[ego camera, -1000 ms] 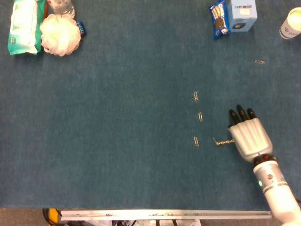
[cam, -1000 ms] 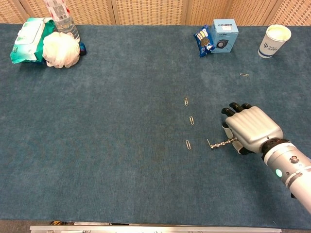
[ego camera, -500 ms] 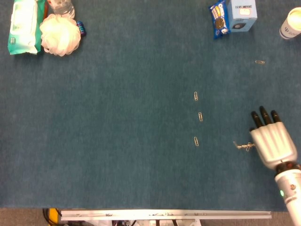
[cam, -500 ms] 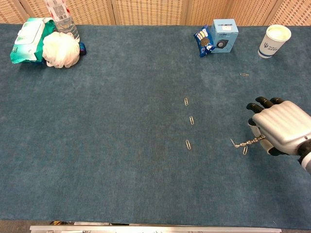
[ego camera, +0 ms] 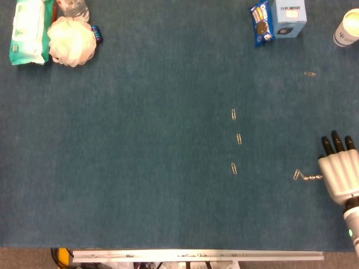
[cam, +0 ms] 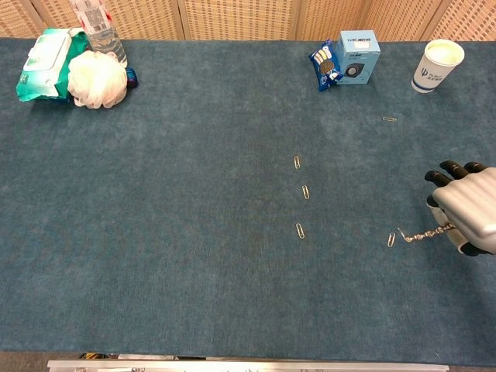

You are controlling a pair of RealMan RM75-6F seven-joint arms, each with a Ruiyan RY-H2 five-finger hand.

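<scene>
Head view. The right hand (ego camera: pixel 339 175) is sitting at the far right edge of the blue table cloth (ego camera: pixel 140 145), back of the hand facing up, dark fingertips pointing away from the robot. The fingers are spread apart and bent down. A thin twisted metal rod (ego camera: pixel 312 177) is sticking out of the hand's left side, so the hand appears to be gripping it underneath, though the grip itself is hidden. The rod's long axis is running left-right across the table. Its free tip is ending just beside the near paperclip (ego camera: pixel 297 174), which is lying left of the hand with its long axis pointing roughly away from the robot. Touching or just apart: cannot tell. The left hand is not showing.

Further left, a column of three paperclips (ego camera: pixel 239 139) is lying well apart from the hand. A lone paperclip (ego camera: pixel 309 73) is lying farther back.

Chest view. The right hand (cam: pixel 471 208) is being cut by the right edge. The metal rod (cam: pixel 422 233) is slanting slightly down toward the near paperclip (cam: pixel 391 240), with its hooked tip just right of the clip. Only this hand is anywhere near the clip.

At the back are standing a blue box (cam: pixel 358 53), a snack packet (cam: pixel 325 66) and a paper cup (cam: pixel 438 64). At the back left are a wipes pack (cam: pixel 43 54), a white bath pouf (cam: pixel 97 79) and a bottle (cam: pixel 97 31).
</scene>
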